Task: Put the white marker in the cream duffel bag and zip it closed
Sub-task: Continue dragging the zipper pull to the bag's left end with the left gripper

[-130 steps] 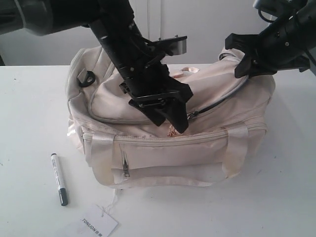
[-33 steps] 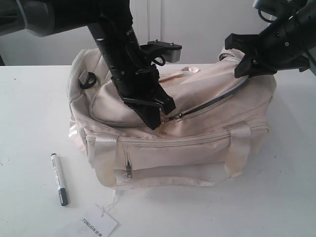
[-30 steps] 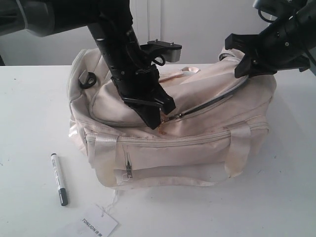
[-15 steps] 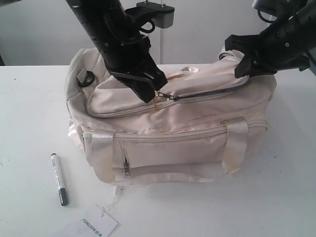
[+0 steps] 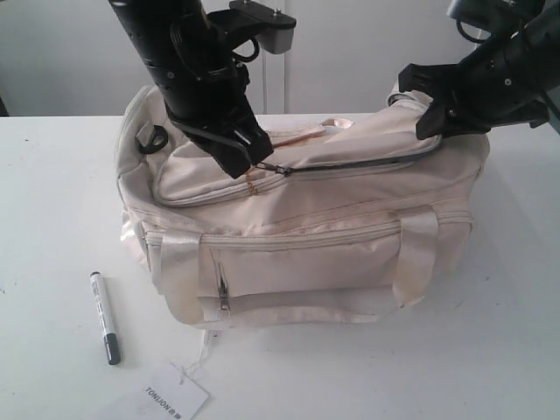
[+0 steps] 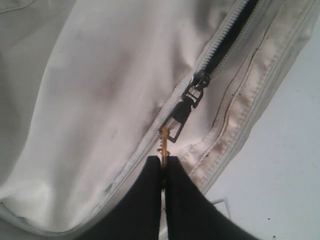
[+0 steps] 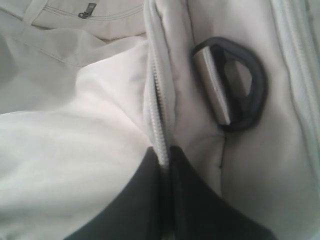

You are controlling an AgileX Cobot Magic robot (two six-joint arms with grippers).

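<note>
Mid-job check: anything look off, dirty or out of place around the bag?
Nothing spilled or broken. The cream bag has brownish stains along the seam beside its top zipper, and a paper tag lies on the table in front, near the marker, which is outside the bag.

I see white marker (image 5: 104, 317) lying flat, dark cap toward camera, near cream duffel bag (image 5: 332, 262), outside it; top zipper partly open.

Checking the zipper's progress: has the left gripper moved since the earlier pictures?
Yes. The left gripper, pinching the gold ring pull, has shifted up and left along the cream duffel bag, toward its black D-ring.
</note>
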